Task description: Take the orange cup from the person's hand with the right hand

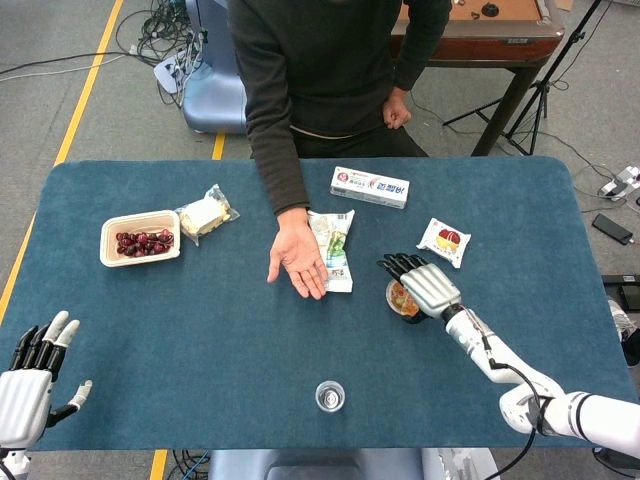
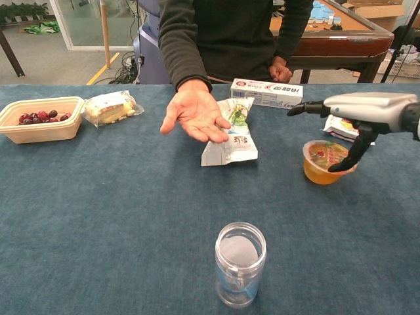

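Note:
The orange cup (image 2: 323, 163) stands on the blue table (image 2: 118, 216) at the right, sealed with a clear lid; in the head view the cup (image 1: 402, 298) shows partly under my right hand (image 1: 428, 285). That right hand (image 2: 364, 110) hovers over the cup's far right side with its fingers stretched out flat and the thumb hanging down by the rim, gripping nothing. The person's hand (image 2: 193, 111) lies palm up and empty left of the cup, also seen from above as the person's hand (image 1: 298, 262). My left hand (image 1: 30, 375) hovers with fingers apart at the table's near left corner.
A clear jar (image 2: 240, 262) stands near the front edge. A green-white snack packet (image 2: 231, 134) lies beside the person's hand. A toothpaste box (image 2: 266, 92) and a red-yellow packet (image 1: 444, 241) lie behind the cup. A cherry tray (image 2: 39, 117) and a wrapped sandwich (image 2: 109, 107) sit far left.

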`<control>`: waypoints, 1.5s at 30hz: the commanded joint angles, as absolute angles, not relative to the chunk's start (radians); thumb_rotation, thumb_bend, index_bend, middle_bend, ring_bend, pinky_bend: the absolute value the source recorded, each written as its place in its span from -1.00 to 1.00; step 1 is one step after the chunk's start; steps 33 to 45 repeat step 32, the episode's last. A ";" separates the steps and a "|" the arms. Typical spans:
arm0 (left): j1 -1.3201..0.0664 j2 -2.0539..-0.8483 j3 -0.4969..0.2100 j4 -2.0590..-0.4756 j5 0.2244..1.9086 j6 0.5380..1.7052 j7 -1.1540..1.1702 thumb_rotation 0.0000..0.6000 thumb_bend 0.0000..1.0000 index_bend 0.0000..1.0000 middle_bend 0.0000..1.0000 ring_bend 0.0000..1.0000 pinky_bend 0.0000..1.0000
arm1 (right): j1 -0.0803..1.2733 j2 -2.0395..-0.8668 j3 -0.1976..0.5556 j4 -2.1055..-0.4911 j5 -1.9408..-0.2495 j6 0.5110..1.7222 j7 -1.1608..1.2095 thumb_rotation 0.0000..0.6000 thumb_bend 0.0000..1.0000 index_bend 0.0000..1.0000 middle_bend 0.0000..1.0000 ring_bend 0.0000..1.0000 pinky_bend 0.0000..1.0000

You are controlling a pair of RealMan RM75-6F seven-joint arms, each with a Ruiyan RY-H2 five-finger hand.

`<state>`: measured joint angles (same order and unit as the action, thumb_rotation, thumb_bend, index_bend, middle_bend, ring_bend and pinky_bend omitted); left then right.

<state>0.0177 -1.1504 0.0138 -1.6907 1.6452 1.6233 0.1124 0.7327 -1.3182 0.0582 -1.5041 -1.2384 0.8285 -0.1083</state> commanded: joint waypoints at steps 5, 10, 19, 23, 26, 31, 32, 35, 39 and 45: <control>0.015 -1.152 0.010 -1.686 1.639 1.618 0.110 1.00 -0.40 -0.89 -1.00 -1.00 -1.00 | 0.614 -1.184 0.046 -1.649 -1.302 1.031 -0.137 1.00 -0.61 -1.00 -0.71 -0.97 -0.67; 0.007 -1.157 0.004 -1.679 1.626 1.604 0.111 1.00 -0.40 -0.89 -1.00 -1.00 -1.00 | 0.516 -1.102 0.012 -1.723 -1.356 1.166 -0.159 1.00 -0.54 -0.90 -0.64 -0.94 -0.64; -0.015 -1.162 -0.008 -1.679 1.608 1.573 0.119 1.00 -0.40 -0.89 -1.00 -1.00 -1.00 | 0.328 -1.021 -0.050 -1.777 -1.467 1.408 -0.158 1.00 -0.53 -0.82 -0.57 -0.85 -0.54; -0.026 -1.166 -0.010 -1.682 1.604 1.556 0.125 1.00 -0.40 -0.89 -1.00 -1.00 -1.00 | 0.249 -1.022 -0.080 -1.766 -1.508 1.489 -0.143 1.00 -0.53 -0.81 -0.53 -0.84 -0.54; -0.032 -1.168 -0.011 -1.686 1.607 1.552 0.130 1.00 -0.40 -0.89 -1.00 -1.00 -1.00 | 0.206 -1.023 -0.092 -1.757 -1.526 1.525 -0.137 1.00 -0.53 -0.78 -0.53 -0.84 -0.54; -0.035 -1.168 -0.013 -1.692 1.606 1.551 0.134 1.00 -0.40 -0.89 -1.00 -1.00 -1.00 | 0.162 -1.031 -0.097 -1.744 -1.543 1.554 -0.125 1.00 -0.53 -0.78 -0.53 -0.84 -0.54; -0.037 -1.167 -0.013 -1.693 1.605 1.549 0.136 1.00 -0.40 -0.89 -1.00 -1.00 -1.00 | 0.159 -1.035 -0.097 -1.741 -1.548 1.552 -0.123 1.00 -0.53 -0.78 -0.53 -0.84 -0.54; -0.037 -1.167 -0.013 -1.693 1.605 1.549 0.136 1.00 -0.40 -0.89 -1.00 -1.00 -1.00 | 0.159 -1.035 -0.097 -1.741 -1.548 1.552 -0.123 1.00 -0.53 -0.78 -0.53 -0.84 -0.54; -0.037 -1.167 -0.013 -1.693 1.605 1.549 0.136 1.00 -0.40 -0.89 -1.00 -1.00 -1.00 | 0.159 -1.035 -0.097 -1.741 -1.548 1.552 -0.123 1.00 -0.53 -0.78 -0.53 -0.84 -0.54; -0.037 -1.167 -0.013 -1.693 1.605 1.549 0.136 1.00 -0.40 -0.89 -1.00 -1.00 -1.00 | 0.159 -1.035 -0.097 -1.741 -1.548 1.552 -0.123 1.00 -0.53 -0.78 -0.53 -0.84 -0.54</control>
